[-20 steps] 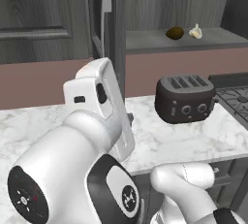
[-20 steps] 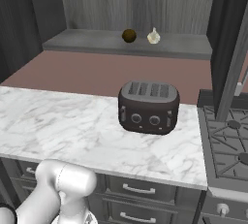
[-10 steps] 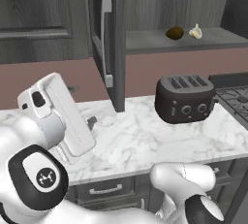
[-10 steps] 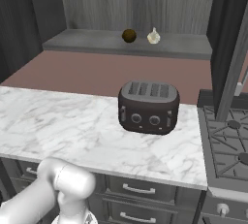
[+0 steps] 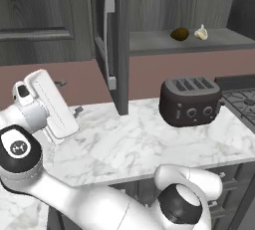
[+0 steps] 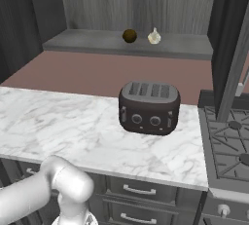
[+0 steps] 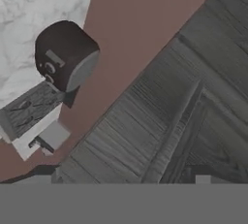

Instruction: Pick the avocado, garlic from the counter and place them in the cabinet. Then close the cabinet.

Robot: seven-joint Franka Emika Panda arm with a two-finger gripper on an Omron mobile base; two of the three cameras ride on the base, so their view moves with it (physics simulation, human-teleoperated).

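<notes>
We judge both placements done: the small dark olive avocado [image 6: 129,35] and the off-white pointed garlic bulb [image 6: 154,37] sit side by side on the grey shelf of the dark wood-grain cabinet [image 5: 164,40]. Its door [image 5: 118,45] stands open (closing remains). Our gripper's jaws are apart, holding nothing.

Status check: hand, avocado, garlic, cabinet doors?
Hand open, empty. Avocado and garlic side by side on cabinet shelf. Cabinet door open.
</notes>
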